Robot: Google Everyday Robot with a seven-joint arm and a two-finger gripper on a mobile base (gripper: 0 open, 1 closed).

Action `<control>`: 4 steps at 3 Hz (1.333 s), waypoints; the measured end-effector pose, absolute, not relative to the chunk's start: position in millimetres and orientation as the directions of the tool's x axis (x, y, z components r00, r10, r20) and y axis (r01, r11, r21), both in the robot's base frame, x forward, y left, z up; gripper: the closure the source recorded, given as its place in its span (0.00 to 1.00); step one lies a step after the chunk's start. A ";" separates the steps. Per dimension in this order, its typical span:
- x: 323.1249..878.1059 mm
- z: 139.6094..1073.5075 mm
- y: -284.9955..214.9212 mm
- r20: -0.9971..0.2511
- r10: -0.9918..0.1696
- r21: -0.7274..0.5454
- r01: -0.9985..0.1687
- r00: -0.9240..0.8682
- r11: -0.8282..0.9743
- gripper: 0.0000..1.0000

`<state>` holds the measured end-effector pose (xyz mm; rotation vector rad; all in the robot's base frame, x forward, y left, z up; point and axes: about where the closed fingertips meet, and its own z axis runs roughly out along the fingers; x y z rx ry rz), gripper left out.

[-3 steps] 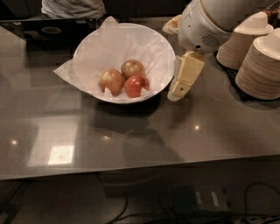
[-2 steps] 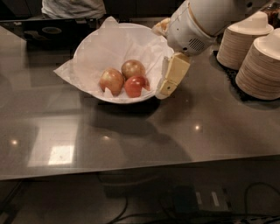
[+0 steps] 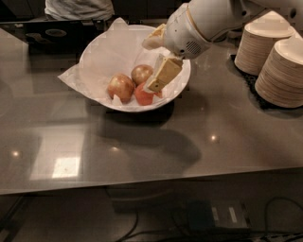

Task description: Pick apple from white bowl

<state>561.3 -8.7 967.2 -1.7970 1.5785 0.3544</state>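
The white bowl [image 3: 92, 54], lined with crumpled white paper, stands at the back middle of the grey counter. Three apples lie in it. A yellowish-tan apple with a red-brown blush [image 3: 121, 87] is on the left and a similar one [image 3: 141, 73] is behind it. A deeper red apple [image 3: 142, 96] is at the front. My gripper [image 3: 150, 66] hangs over the bowl's right half, open. Its lower finger [image 3: 163, 74] points down to the red apple and partly covers it. Its upper finger [image 3: 152, 40] is above the paper. It holds nothing.
Two tall stacks of small paper bowls [image 3: 265, 42] [image 3: 284, 71] stand on a dark mat at the right. A dark device [image 3: 57, 33] lies behind the bowl, with a person's torso [image 3: 78, 8] beyond it. The counter's front edge [image 3: 142, 184] runs across the lower frame.
My gripper has moved left from beside the bowl's right rim to over the bowl, and its lower finger now reaches the red apple. The apples have not moved.
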 end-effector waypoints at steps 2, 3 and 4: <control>581.7 954.7 29.7 -0.634 -0.723 -0.310 -0.947 0.274 -0.087 0.20; 600.9 933.3 59.1 -0.614 -0.715 -0.306 -0.936 0.333 -0.173 0.22; 607.1 925.7 61.7 -0.608 -0.716 -0.310 -0.933 0.343 -0.184 0.22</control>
